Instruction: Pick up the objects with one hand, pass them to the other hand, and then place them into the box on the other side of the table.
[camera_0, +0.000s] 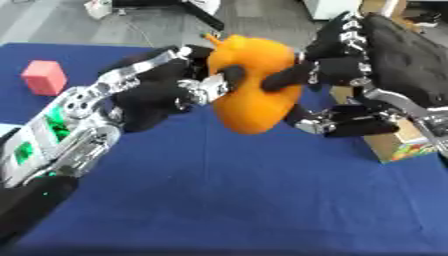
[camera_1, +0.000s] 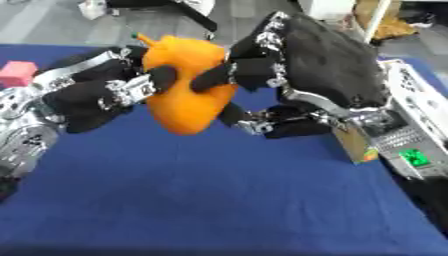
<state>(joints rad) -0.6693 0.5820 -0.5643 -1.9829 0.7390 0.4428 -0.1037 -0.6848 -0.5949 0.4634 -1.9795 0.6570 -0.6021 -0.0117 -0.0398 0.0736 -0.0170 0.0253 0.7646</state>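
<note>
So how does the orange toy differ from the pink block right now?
The orange toy is held up off the blue table between the left hand and right hand; the pink block rests on the table at far left, untouched. The toy is bigger, rounded and lumpy; the block is small and boxy. Neither is in a box yet.
</note>
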